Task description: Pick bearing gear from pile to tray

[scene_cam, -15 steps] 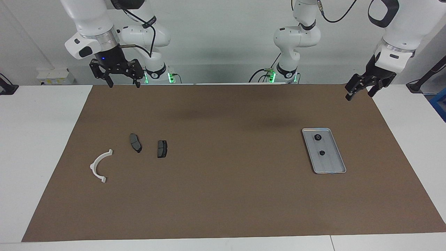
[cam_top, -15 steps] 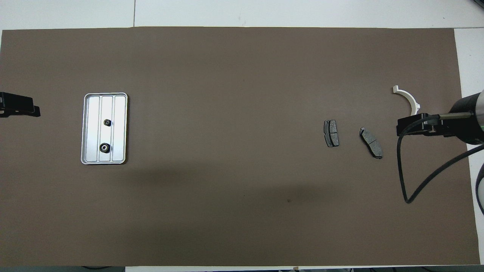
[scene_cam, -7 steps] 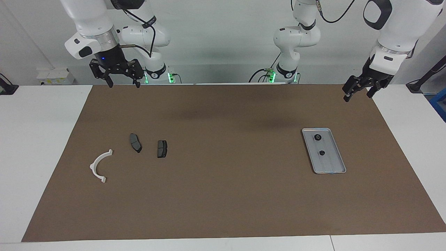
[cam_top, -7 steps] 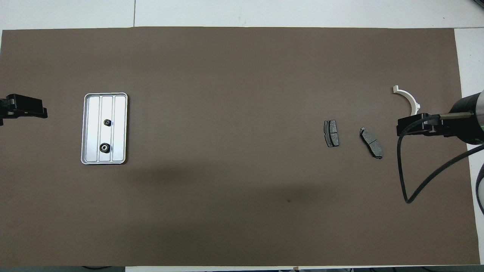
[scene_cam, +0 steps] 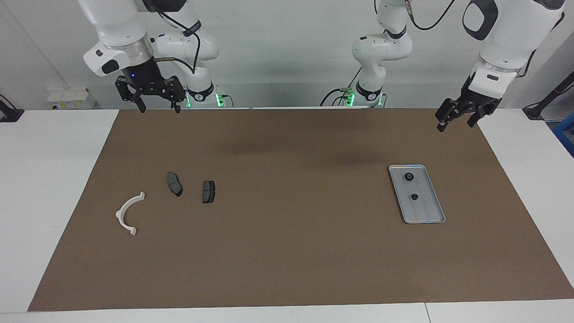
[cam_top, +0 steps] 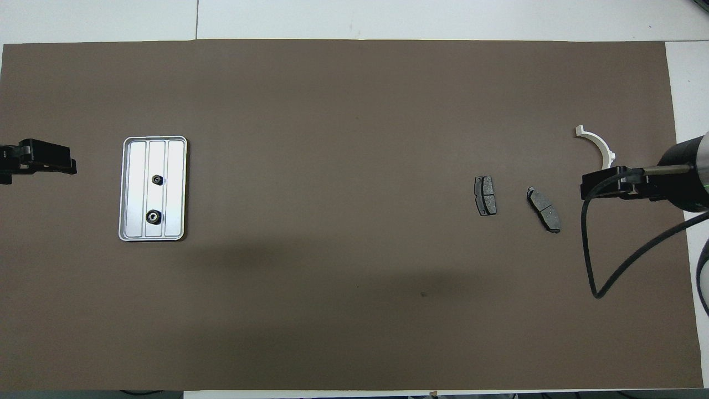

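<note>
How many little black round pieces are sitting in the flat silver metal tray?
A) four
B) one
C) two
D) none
C: two small black round pieces lie inside the flat silver metal tray, one nearer to the robots than the other.

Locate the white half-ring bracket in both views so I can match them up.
Facing view: the white half-ring bracket lies at the picture's lower left, on the brown mat, toward the right arm's end of the table.
Overhead view: it sits at the right edge, partly covered by the right gripper.
Shared landmark: the two dark brake pads, beside it and nearer to the robots.
</note>
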Controlling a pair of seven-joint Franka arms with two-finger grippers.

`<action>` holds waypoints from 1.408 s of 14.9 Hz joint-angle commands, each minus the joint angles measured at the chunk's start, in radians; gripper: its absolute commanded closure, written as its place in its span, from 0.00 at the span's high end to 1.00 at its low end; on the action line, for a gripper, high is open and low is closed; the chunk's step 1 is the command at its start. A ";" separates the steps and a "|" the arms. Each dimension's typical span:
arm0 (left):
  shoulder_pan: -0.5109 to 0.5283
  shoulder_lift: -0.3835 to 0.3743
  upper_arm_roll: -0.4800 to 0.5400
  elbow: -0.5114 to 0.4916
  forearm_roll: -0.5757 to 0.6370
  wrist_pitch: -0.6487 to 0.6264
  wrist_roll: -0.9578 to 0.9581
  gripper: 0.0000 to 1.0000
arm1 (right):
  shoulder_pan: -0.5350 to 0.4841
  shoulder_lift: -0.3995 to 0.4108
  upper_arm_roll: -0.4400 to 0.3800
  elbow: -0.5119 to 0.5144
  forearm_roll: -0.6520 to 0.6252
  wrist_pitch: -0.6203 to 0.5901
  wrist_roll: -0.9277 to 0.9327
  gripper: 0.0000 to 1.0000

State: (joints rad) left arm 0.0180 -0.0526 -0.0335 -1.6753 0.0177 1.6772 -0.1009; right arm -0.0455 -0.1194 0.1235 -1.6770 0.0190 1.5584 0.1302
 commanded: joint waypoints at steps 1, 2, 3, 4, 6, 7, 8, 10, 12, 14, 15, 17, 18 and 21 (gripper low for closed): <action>0.017 -0.018 -0.013 -0.021 0.013 -0.002 -0.003 1.00 | -0.001 -0.014 0.001 -0.012 0.009 0.008 0.003 1.00; 0.017 -0.018 -0.013 -0.021 0.010 -0.002 -0.003 1.00 | -0.001 -0.014 0.001 -0.012 0.009 0.008 0.003 1.00; 0.017 -0.018 -0.014 -0.021 0.008 -0.004 -0.003 1.00 | -0.001 -0.014 0.001 -0.012 0.009 0.008 0.003 1.00; 0.017 -0.018 -0.016 -0.021 -0.001 -0.005 -0.002 1.00 | -0.001 -0.014 0.001 -0.012 0.009 0.008 0.003 1.00; 0.017 -0.021 -0.014 -0.023 -0.071 -0.007 0.004 1.00 | -0.001 -0.014 0.001 -0.012 0.009 0.008 0.003 1.00; 0.017 -0.021 -0.017 -0.023 -0.077 -0.011 0.003 1.00 | -0.001 -0.014 0.001 -0.012 0.009 0.008 0.003 1.00; 0.016 -0.023 -0.020 -0.023 -0.078 -0.013 0.001 1.00 | 0.001 -0.014 0.001 -0.012 0.009 0.006 0.003 1.00; 0.016 -0.024 -0.020 -0.024 -0.078 -0.011 0.006 1.00 | -0.001 -0.014 0.001 -0.012 0.009 0.008 0.003 1.00; 0.017 -0.024 -0.020 -0.024 -0.078 -0.013 0.009 1.00 | -0.001 -0.014 0.001 -0.012 0.009 0.008 0.003 1.00; 0.017 -0.024 -0.020 -0.024 -0.076 -0.017 0.010 1.00 | -0.001 -0.014 0.001 -0.012 0.010 0.008 0.003 1.00; 0.017 -0.024 -0.020 -0.023 -0.076 -0.019 0.013 1.00 | -0.001 -0.014 0.001 -0.012 0.010 0.008 0.003 1.00; 0.017 -0.024 -0.020 -0.024 -0.076 -0.027 0.039 1.00 | 0.001 -0.014 0.002 -0.012 0.012 0.008 0.003 1.00; 0.017 -0.024 -0.020 -0.023 -0.076 -0.028 0.044 1.00 | 0.001 -0.014 0.002 -0.012 0.012 0.008 0.003 1.00; 0.016 -0.026 -0.020 -0.024 -0.073 -0.034 0.055 1.00 | 0.001 -0.014 0.002 -0.012 0.012 0.008 0.003 1.00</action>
State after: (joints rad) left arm 0.0192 -0.0535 -0.0443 -1.6766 -0.0411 1.6545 -0.0732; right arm -0.0450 -0.1194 0.1257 -1.6770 0.0190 1.5585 0.1302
